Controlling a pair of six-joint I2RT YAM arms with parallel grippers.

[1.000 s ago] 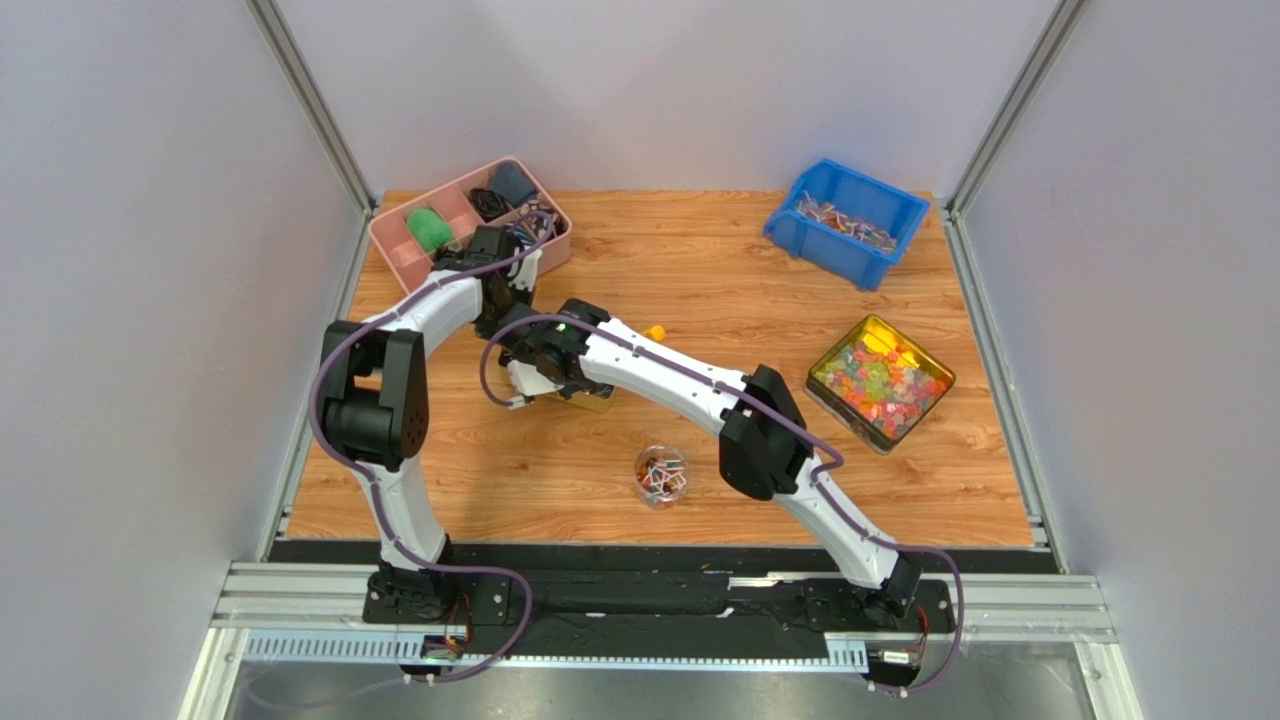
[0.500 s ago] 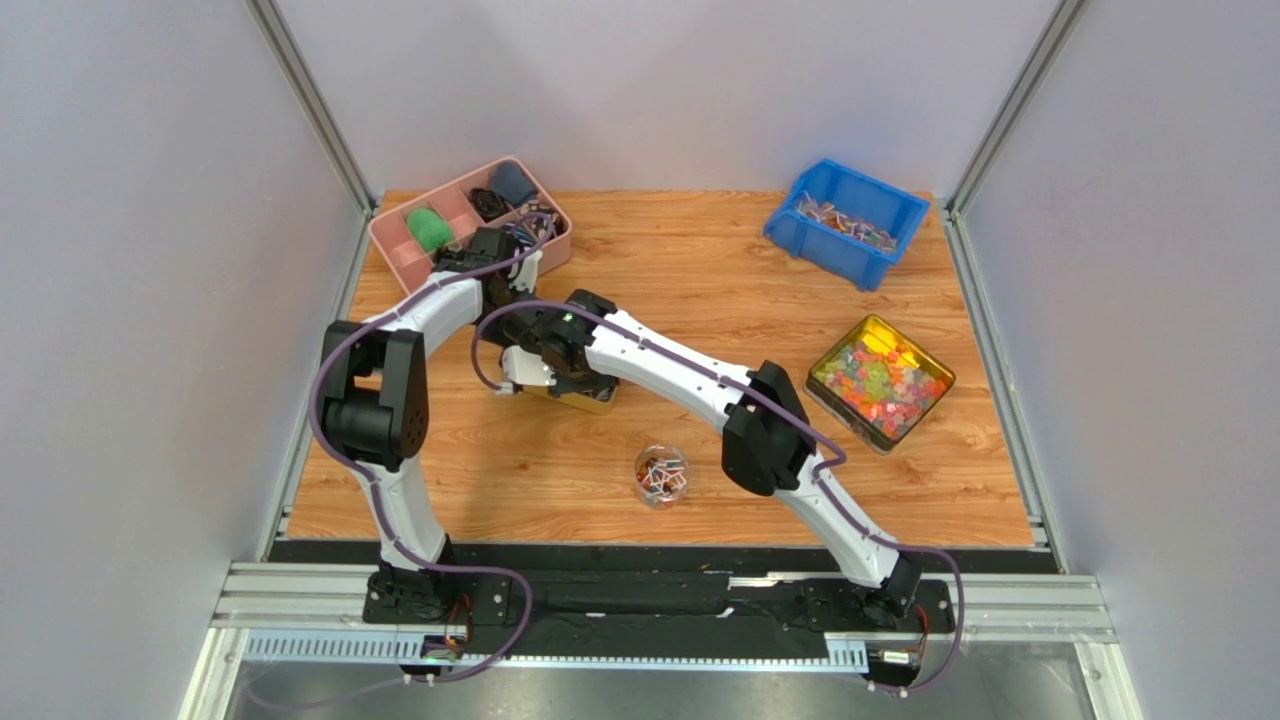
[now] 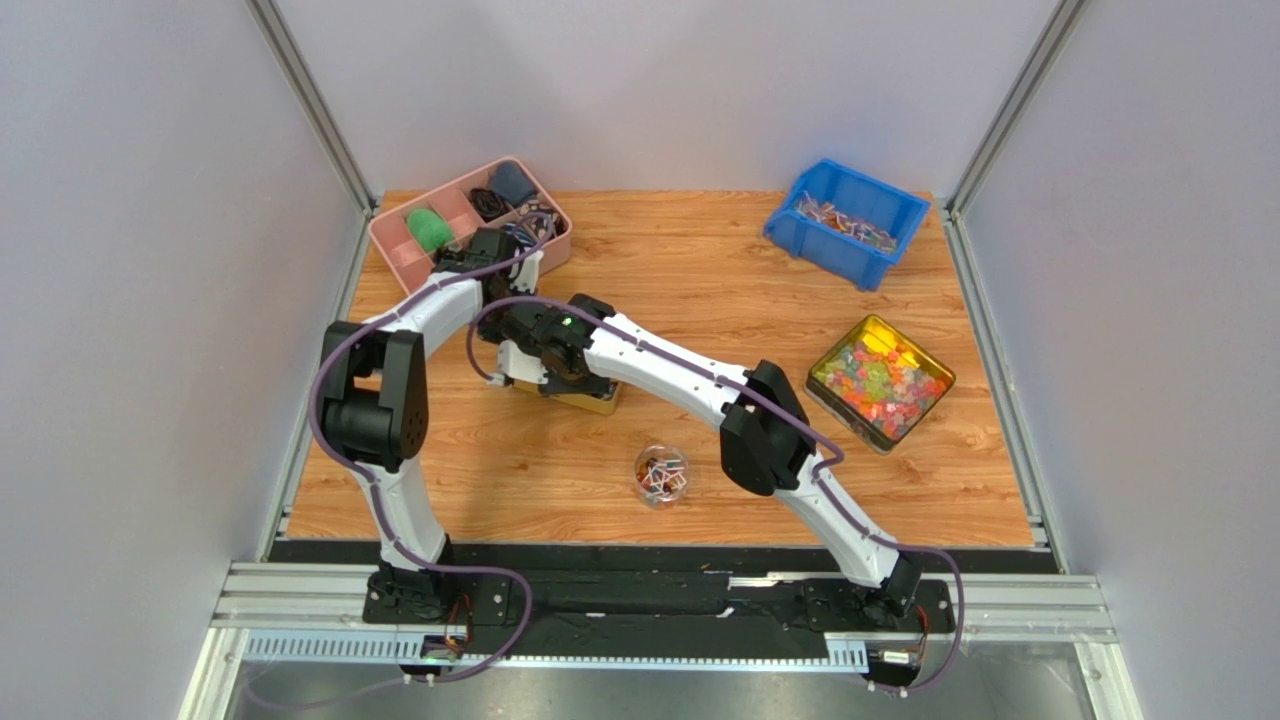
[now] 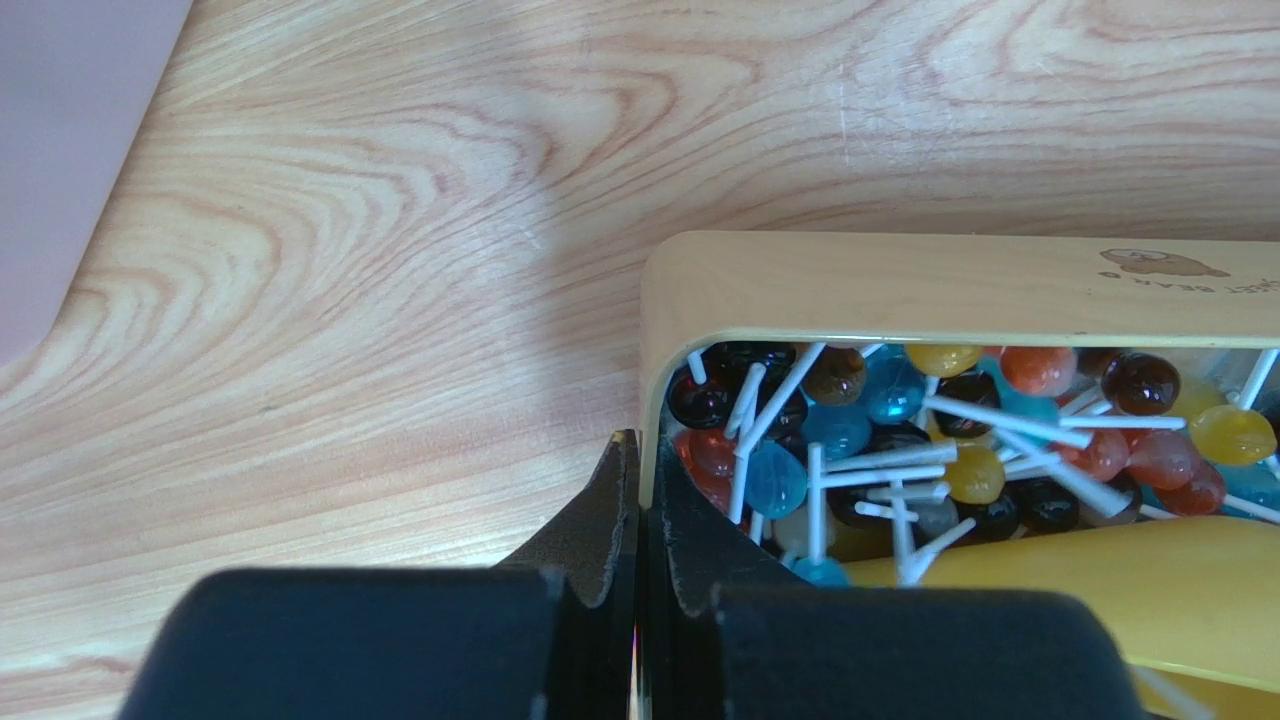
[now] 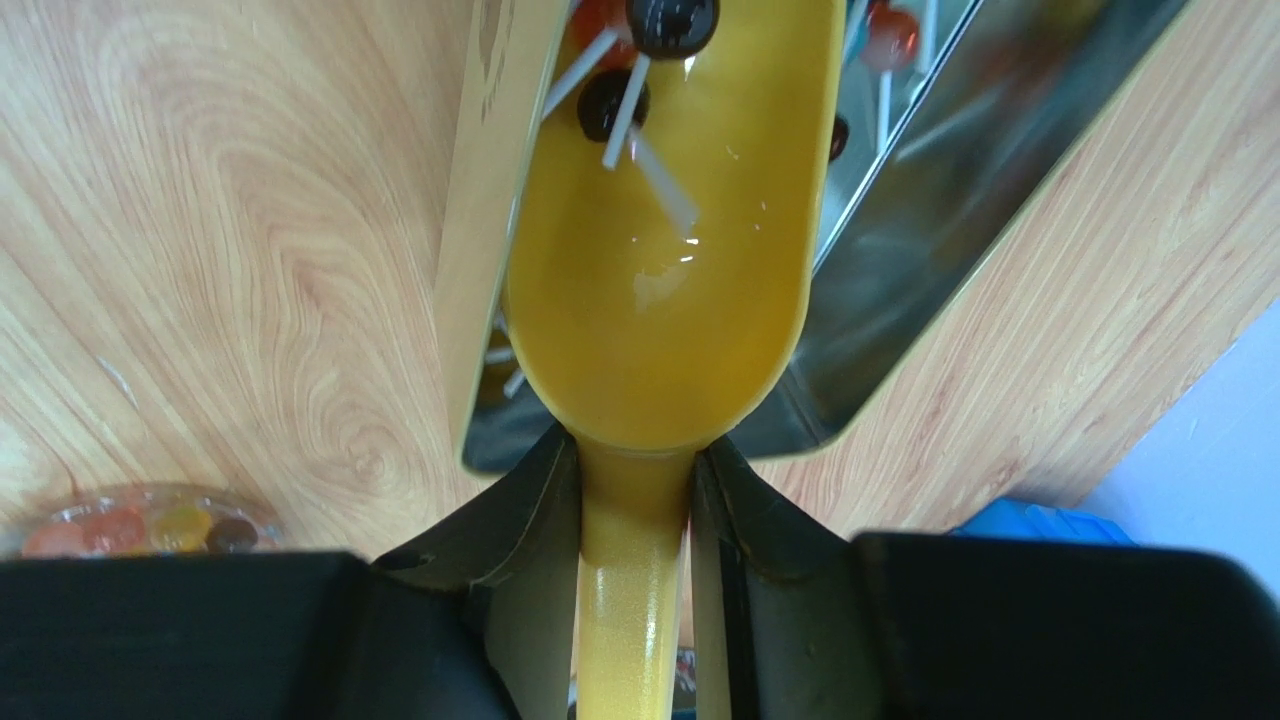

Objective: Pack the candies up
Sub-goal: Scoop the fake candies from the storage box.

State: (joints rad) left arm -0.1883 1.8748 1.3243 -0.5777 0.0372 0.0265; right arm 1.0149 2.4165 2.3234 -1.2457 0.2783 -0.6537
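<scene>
Left gripper (image 4: 645,488) pinching tin (image 4: 932,285) wall — right gripper (image 5: 636,488) clamping yellow scoop (image 5: 661,300), lollipop candies (image 4: 842,428) in tin

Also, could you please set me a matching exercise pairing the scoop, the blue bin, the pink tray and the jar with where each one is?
1 scoop
2 blue bin
3 pink tray
4 jar

a far left corner
b between the right fingers
c near the front, mid-table
d far right corner

Pairs: 1-b, 2-d, 3-a, 4-c
</scene>
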